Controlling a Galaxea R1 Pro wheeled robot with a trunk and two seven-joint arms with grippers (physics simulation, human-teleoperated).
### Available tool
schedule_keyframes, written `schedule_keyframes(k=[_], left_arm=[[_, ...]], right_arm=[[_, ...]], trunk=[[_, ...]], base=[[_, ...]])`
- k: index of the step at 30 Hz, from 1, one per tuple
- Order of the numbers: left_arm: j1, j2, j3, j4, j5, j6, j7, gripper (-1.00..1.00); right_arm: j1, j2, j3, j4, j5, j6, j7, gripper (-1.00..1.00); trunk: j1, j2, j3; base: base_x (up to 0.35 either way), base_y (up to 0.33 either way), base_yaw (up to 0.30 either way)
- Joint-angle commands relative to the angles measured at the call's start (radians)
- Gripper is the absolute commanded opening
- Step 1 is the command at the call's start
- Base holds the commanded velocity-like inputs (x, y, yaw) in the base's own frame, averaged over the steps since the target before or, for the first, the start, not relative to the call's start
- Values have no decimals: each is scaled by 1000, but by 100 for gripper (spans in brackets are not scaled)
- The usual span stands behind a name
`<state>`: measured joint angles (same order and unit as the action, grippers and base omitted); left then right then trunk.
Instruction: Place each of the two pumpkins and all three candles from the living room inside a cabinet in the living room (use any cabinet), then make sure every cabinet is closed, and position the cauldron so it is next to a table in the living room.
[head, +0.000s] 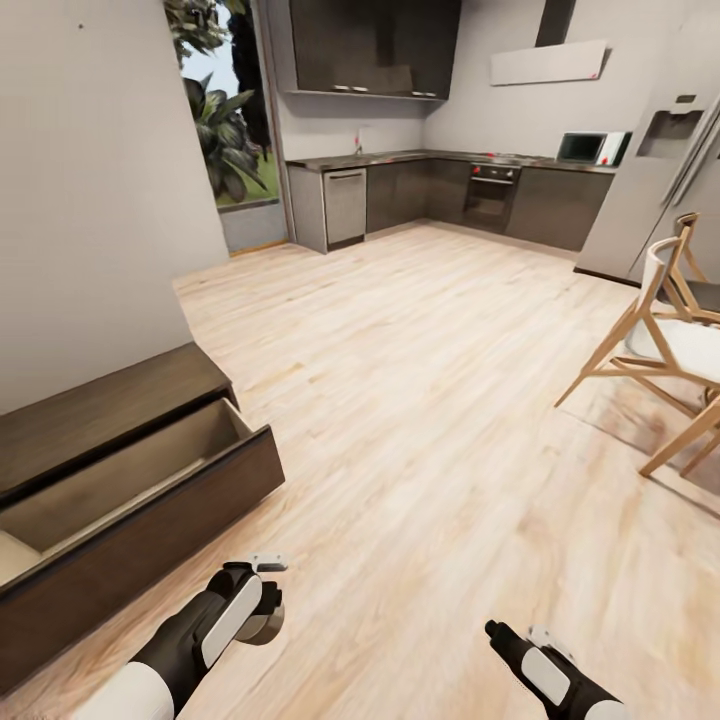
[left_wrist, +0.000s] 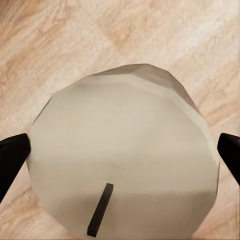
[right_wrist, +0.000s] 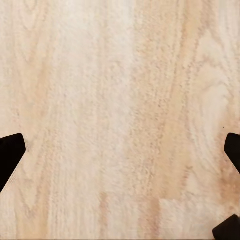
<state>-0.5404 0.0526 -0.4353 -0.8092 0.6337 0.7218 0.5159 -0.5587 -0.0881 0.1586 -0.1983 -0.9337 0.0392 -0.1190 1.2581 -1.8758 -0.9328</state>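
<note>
**One candle in hand, one drawer open**

One cream candle (left_wrist: 122, 155), short and stubby with a dark wick on top, sits between the fingers (left_wrist: 11, 157) of my left gripper (head: 262, 598); the jaws are clamped on its sides. From the head camera I see it as a pale lump at the end of the left arm, low and left of centre, held over the floor (head: 420, 400).

One cabinet (head: 110, 400), long, low and dark brown, runs along the wall (head: 90, 180) at my left. Its near drawer (head: 150, 480) is pulled out, showing a light tan inside. Something pale lies at the drawer's left end, cut off by the frame edge; I cannot tell what it is. The held candle is just right of the drawer front, outside it.

One right gripper (right_wrist: 120, 150), jaws apart, nothing between them, pointed down at bare planks. In the head camera it shows low and right.

One wooden chair (head: 665, 340) with a white seat stands at the right, well apart from both arms.

One kitchen at the far end: dark grey units (head: 440, 190), an oven (head: 492, 195), a microwave (head: 582, 147), a fridge (head: 660, 160) at far right, and a window (head: 222, 110) with plants at far left.
</note>
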Motion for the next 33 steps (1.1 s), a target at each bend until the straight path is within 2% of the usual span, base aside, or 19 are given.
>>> schedule_keyframes(k=[1,13,25,33], left_arm=[[-1,1,-5,-1,11,1,10,-100],[-1,1,-5,-1,14,1,10,-100],[-1,1,-5,-1,14,1,10,-100],[-1,0,-6,-1,13,1,10,-100]], right_arm=[[0,-1,8,-4,-7,4,-7,100],[0,-1,9,-3,-7,5,-11,100],[0,-1,9,-3,-8,8,-11,100],[0,-1,9,-3,-8,8,-10,100]], trunk=[[0,0,-1],[0,0,-1],[0,0,-1],[0,0,-1]], base=[[214,-246,292],[109,-241,292],[2,-31,292],[0,-169,292]])
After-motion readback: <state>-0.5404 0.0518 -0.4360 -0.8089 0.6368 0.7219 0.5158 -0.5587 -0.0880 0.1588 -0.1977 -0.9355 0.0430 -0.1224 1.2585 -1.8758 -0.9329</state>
